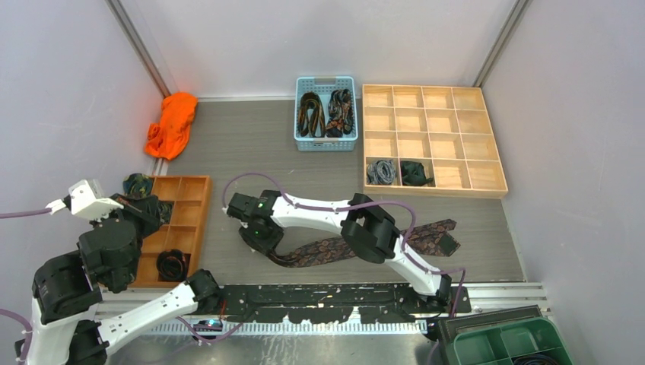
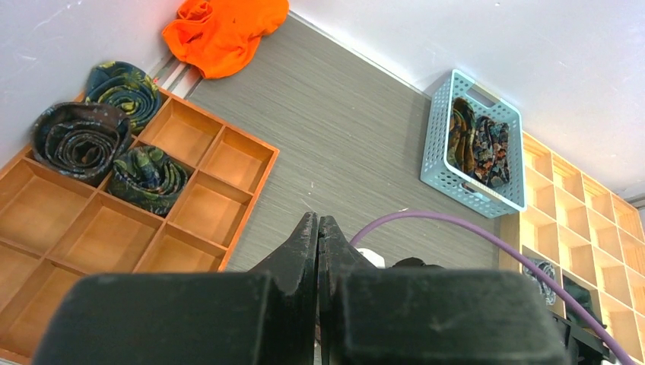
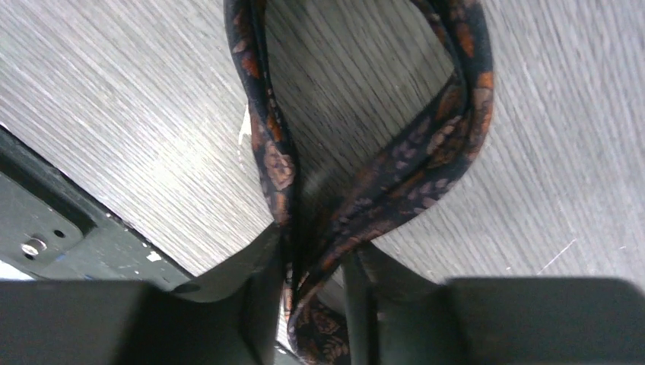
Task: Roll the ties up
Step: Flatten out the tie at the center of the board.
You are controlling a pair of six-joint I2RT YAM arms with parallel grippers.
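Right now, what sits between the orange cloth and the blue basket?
Nothing: only bare grey table lies between the cloth and the basket, as the top view shows.

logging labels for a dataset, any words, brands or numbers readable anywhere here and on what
None: no word, number or brand can be read in any view.
blue basket, pale wooden grid tray, orange tray, green bin: no label visible.
paisley tie: woven pattern only, no tag showing.
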